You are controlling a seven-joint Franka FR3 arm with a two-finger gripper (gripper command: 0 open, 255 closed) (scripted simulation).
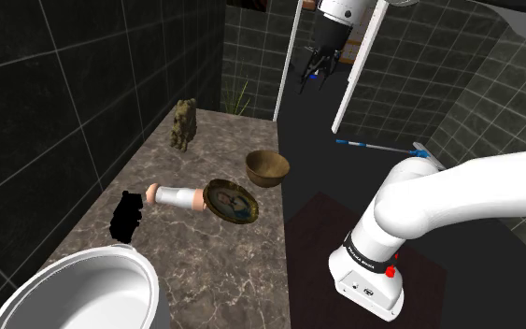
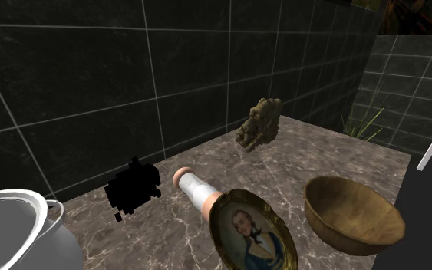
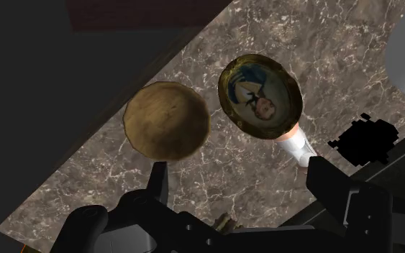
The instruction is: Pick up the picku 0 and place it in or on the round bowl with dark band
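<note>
Dark tiled walls back a marbled counter (image 1: 205,257). Near its front edge lies an oval gold-framed portrait (image 3: 260,95), most likely the piece to pick up. It overlaps one end of a white cylinder with pink caps (image 1: 172,197); whether it leans on it is unclear. The brown round bowl (image 3: 167,120) stands empty close by. The gripper (image 3: 239,167) hangs high above both, fingers spread and holding nothing, seemingly lining up. A jagged black shape (image 1: 125,217) beside the cylinder is unidentifiable. A white pot (image 1: 83,290) is cut off.
</note>
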